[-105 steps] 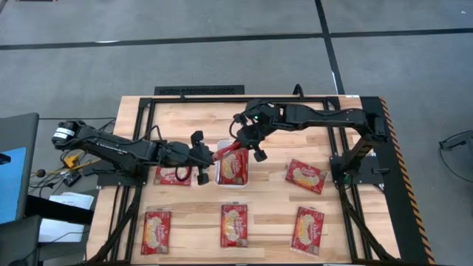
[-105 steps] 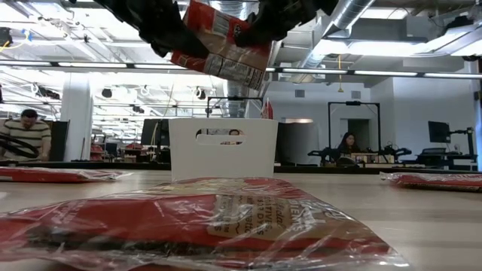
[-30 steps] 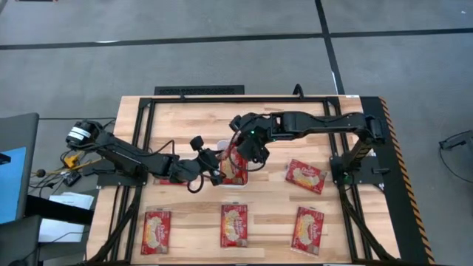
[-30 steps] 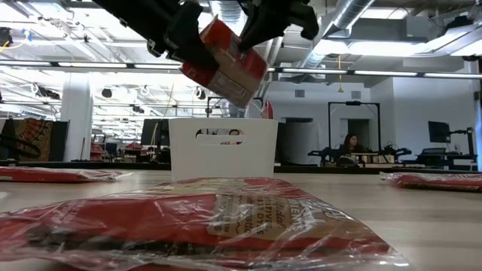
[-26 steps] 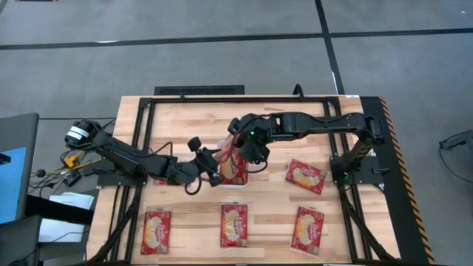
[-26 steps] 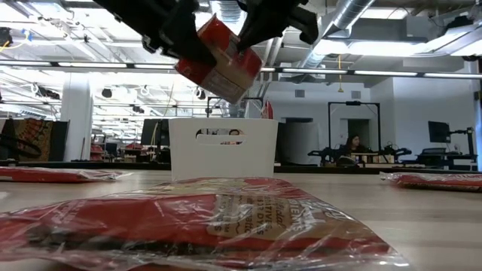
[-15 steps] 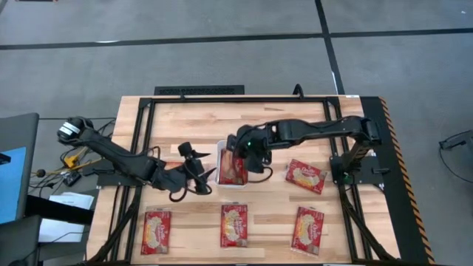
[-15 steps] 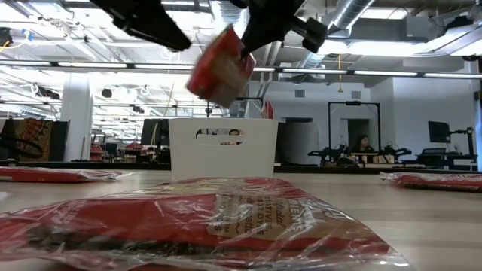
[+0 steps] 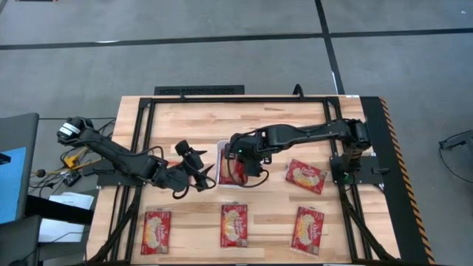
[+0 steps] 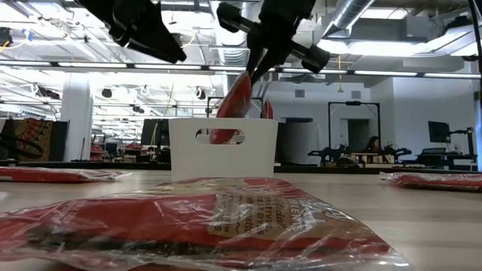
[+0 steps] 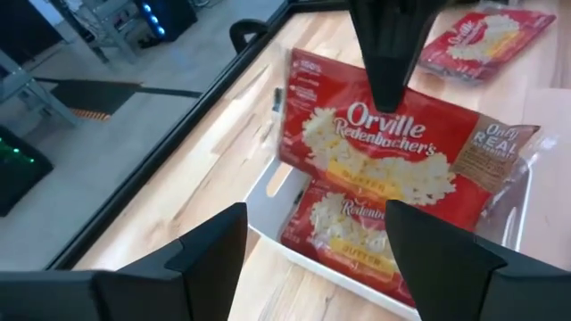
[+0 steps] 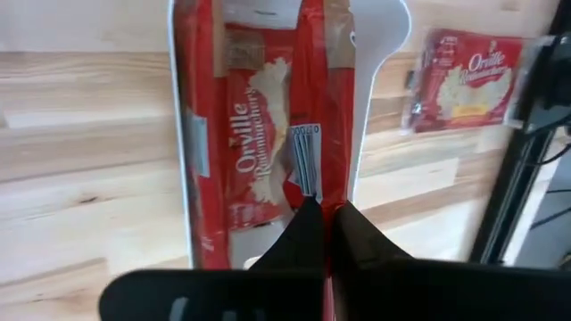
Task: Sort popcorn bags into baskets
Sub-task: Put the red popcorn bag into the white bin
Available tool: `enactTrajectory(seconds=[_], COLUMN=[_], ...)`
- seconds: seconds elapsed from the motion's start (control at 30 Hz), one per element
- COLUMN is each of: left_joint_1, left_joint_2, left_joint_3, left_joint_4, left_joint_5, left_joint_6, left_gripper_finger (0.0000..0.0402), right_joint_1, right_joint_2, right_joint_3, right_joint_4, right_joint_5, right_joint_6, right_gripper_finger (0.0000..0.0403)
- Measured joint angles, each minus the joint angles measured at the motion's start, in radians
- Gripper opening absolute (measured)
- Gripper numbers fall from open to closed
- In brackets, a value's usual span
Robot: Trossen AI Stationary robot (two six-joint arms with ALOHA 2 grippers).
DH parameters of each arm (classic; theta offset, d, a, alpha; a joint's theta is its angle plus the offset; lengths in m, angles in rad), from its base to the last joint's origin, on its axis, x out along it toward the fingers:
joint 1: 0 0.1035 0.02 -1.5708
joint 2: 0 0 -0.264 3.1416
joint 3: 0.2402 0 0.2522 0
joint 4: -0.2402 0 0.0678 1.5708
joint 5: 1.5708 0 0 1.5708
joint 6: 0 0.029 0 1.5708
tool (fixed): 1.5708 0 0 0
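Presently, right end effector (image 9: 238,164) is clamped on a popcorn bag (image 10: 233,113), held on edge, lower end inside the white basket (image 10: 223,148) at counter (image 9: 273,203) centre; another bag (image 11: 352,234) lies flat in basket; left end effector (image 9: 205,176) just beside basket, fingers spread, holding nothing; 5 bags lie loose elsewhere on counter.
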Motion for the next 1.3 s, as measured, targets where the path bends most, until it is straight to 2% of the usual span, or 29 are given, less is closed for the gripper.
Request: enactTrajectory(seconds=[0.37, 0.63, 0.9, 1.3], left_joint_1=[0.034, 0.035, 0.055, 0.137], left_joint_2=[-0.001, -0.001, -0.001, -0.001], left_joint_3=[0.000, 0.000, 0.000, 0.000], left_joint_4=[-0.005, -0.006, -0.008, -0.004], left_joint_5=[0.041, 0.042, 0.044, 0.121], left_joint_6=[-0.021, -0.038, -0.049, -0.066], left_gripper_finger=[0.0258, 0.0258, 0.0258, 0.0258], right_joint_1=[0.001, -0.010, -0.023, -0.030], right_joint_2=[0.019, 0.075, 0.075, 0.066], right_joint_3=[0.001, 0.000, 0.001, 0.000], right_joint_4=[-0.069, -0.101, -0.119, -0.152], right_joint_5=[-0.081, -0.078, -0.077, -0.077], right_joint_6=[0.042, 0.036, 0.016, -0.036], right_gripper_finger=[0.0007, 0.0005, 0.0007, 0.0013])
